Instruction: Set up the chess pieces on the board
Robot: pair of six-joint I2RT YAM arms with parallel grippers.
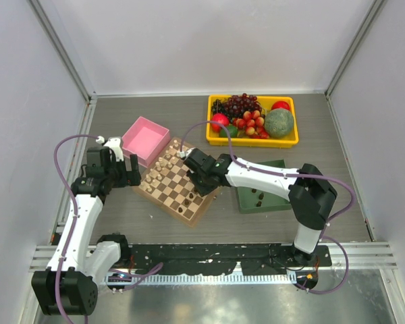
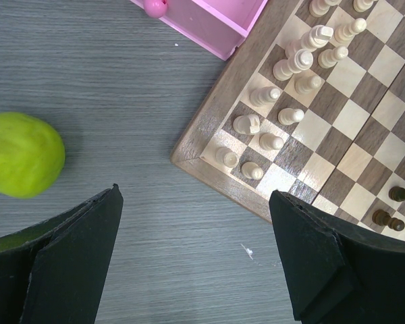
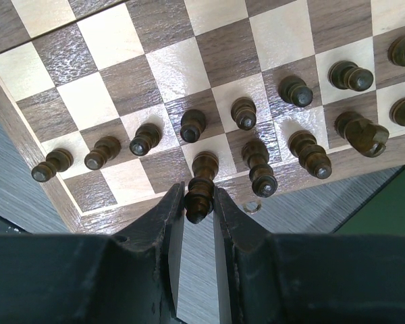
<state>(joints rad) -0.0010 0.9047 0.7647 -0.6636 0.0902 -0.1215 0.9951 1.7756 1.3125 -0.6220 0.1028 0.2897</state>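
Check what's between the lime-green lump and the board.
Nothing: bare grey table between the lime-green lump and the board, seen in the left wrist view.

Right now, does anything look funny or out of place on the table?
Yes. The board sits crooked, turned cornerwise to the table's edges. A few dark pieces lie in the green tray, not on the board. A yellow-green lump, maybe a fruit, lies alone on the table, away from the yellow fruit bin.

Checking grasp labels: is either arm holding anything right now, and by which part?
The right gripper pinches one dark chess piece by its upper end between its fingers. The left gripper is open, holding nothing.
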